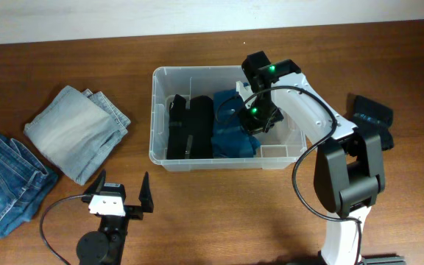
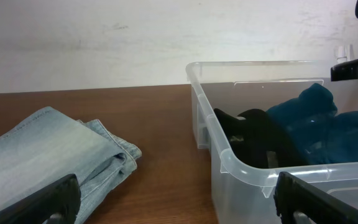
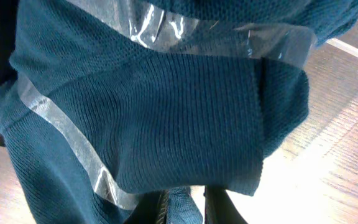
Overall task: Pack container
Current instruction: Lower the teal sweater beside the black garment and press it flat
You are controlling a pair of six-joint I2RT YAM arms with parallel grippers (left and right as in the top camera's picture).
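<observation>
The clear plastic container (image 1: 160, 118) stands mid-table with a black folded garment (image 1: 190, 129) at its left and a teal knit sweater (image 1: 234, 132) to the right of it. My right gripper (image 1: 255, 118) is inside the container, shut on a fold of the teal sweater (image 3: 166, 118), which fills the right wrist view; the fingertips (image 3: 185, 208) pinch the knit fabric. My left gripper (image 1: 120, 195) is open and empty near the table's front, in front of the container (image 2: 241, 162).
A folded light-blue pair of jeans (image 1: 76, 132) lies left of the container, also in the left wrist view (image 2: 48, 155). Darker blue jeans (image 1: 6, 180) lie at the far left. A black object (image 1: 370, 114) sits at the right.
</observation>
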